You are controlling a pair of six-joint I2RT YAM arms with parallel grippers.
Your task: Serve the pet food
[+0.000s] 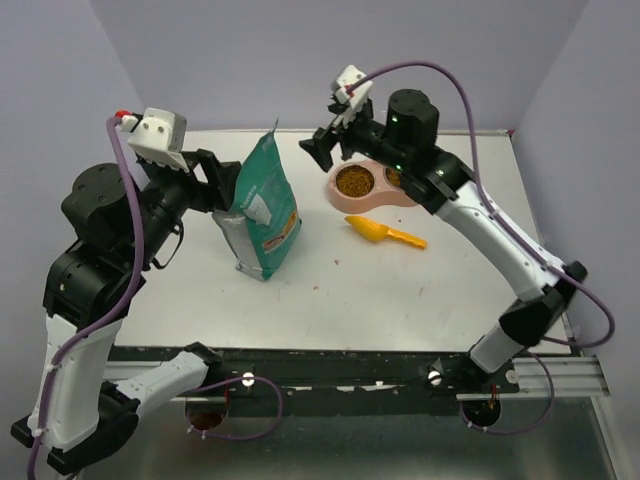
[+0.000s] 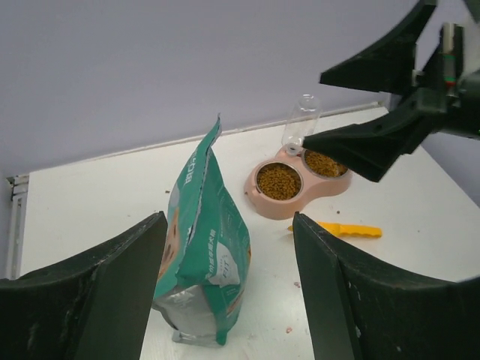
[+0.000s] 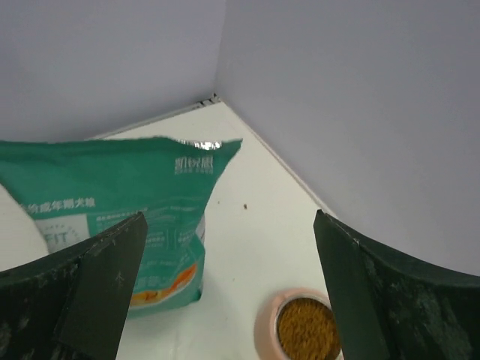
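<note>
Brown kibble pet food fills the pink double bowl at the back middle of the table; it also shows in the left wrist view and the right wrist view. The teal bag stands upright left of the bowl. The orange scoop lies in front of the bowl. My left gripper is open and empty just left of the bag, which shows ahead between its fingers. My right gripper is open and empty, raised above the bowl's left side.
A clear water bottle stands at the back of the bowl. A few stray kibble bits lie on the white table. Grey walls close the back and sides.
</note>
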